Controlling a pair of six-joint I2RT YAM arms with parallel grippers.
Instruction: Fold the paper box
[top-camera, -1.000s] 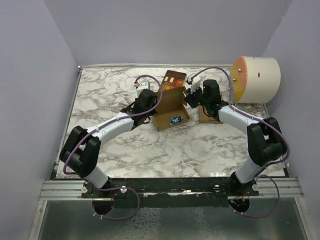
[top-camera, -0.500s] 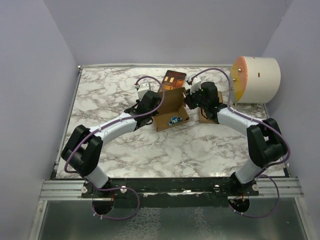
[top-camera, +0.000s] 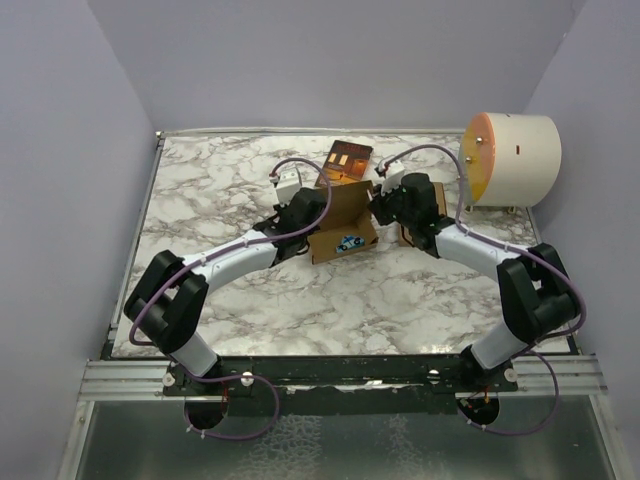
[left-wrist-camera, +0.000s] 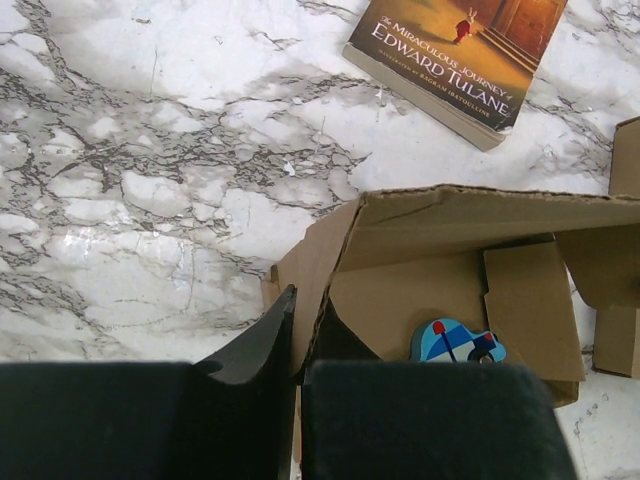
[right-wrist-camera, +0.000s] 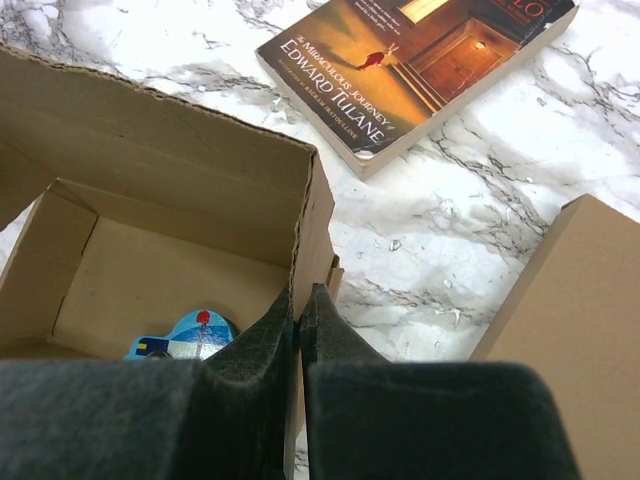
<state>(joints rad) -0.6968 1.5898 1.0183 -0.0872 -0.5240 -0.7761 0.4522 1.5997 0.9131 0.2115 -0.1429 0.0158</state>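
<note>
The paper box (top-camera: 342, 222) is held, top open, between the two grippers. Its left wall is pinched by the clenched fingers of the left gripper (left-wrist-camera: 298, 330), and its right wall is clamped in the same way by the right gripper (right-wrist-camera: 298, 318). A small blue object (right-wrist-camera: 185, 335) is seen inside, just left of the right fingers. A book (right-wrist-camera: 420, 60) lies beyond those fingertips, and a second carton (right-wrist-camera: 560, 330) lies just to their right.

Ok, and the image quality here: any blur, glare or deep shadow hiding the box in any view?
Top view: even light, soft shadows, paper box small but sharp. Left wrist: book title legible, no harsh glare on the table, left gripper a dark, blurred mass in the foreground. Right wrist: box interior shaded yet readable, right gripper equally dark and soft.
</note>
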